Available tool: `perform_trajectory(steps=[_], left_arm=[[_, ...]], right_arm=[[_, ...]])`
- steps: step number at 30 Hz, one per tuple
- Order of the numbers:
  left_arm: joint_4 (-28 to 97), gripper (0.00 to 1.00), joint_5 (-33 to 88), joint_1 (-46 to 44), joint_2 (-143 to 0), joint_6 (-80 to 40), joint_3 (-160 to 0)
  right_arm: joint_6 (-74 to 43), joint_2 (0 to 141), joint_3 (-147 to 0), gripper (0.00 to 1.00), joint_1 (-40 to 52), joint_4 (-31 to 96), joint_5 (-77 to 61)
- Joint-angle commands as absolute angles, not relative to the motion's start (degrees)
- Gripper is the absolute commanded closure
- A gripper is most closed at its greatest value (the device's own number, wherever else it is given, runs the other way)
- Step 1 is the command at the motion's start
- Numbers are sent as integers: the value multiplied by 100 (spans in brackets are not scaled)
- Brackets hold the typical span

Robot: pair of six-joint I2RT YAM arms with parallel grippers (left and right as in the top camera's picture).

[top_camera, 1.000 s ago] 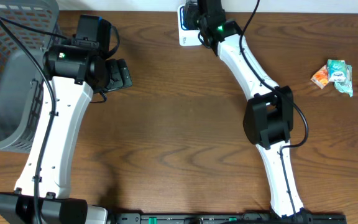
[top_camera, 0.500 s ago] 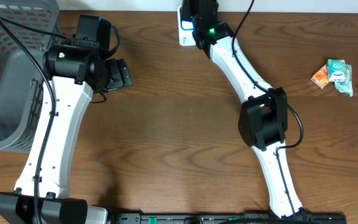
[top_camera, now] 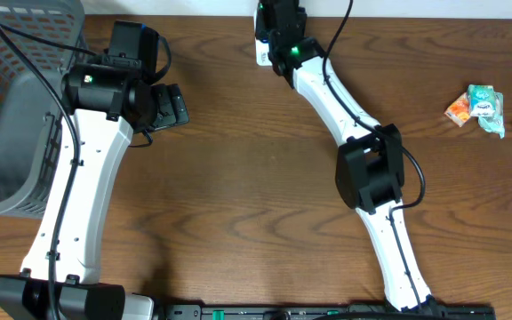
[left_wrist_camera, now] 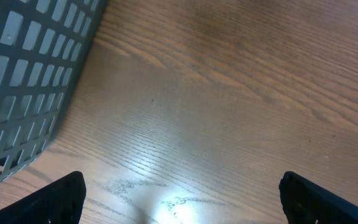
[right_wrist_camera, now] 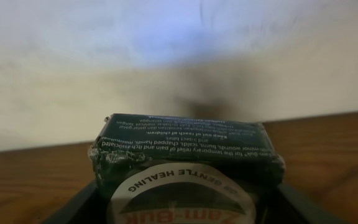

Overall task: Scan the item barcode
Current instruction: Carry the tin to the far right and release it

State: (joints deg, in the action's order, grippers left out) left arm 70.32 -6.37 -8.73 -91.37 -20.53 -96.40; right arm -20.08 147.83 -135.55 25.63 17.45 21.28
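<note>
The wooden table [top_camera: 238,187] carries a grey basket [top_camera: 7,107] at its left end. The left gripper [left_wrist_camera: 182,190] hangs beside the basket, its fingers wide apart over wood and holding nothing. The right gripper [right_wrist_camera: 182,205] reaches to the table's far edge by the wall. Its fingers look clamped on a dark green ointment box [right_wrist_camera: 185,146], above a small white object [top_camera: 261,52] that may be the scanner. No barcode shows on the box's visible faces, so the wrong face could be presented. A light grip near its lower edge could also let it twist or drop.
</note>
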Motion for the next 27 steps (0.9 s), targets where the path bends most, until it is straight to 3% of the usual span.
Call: perform_trajectory(steps=[1,12,23,27], left_arm=[[7048,2,-711,-858,-9098,-1999,-9692],[7048,2,-711,-858,-9098,-1999,-9692],[7048,2,-711,-858,-9098,-1997,-9692],[7048,2,-711,-858,-9098,-1999,-9692]], right_arm=[[-1964,14894,-13633,44,2521,1861,2241],[-1977,14134,-13970,43,1970,2689,2314],[-1747,13498,-13965,49,327,5937,3057],[-1809,13515,-13856,45,-414,6956,2698]])
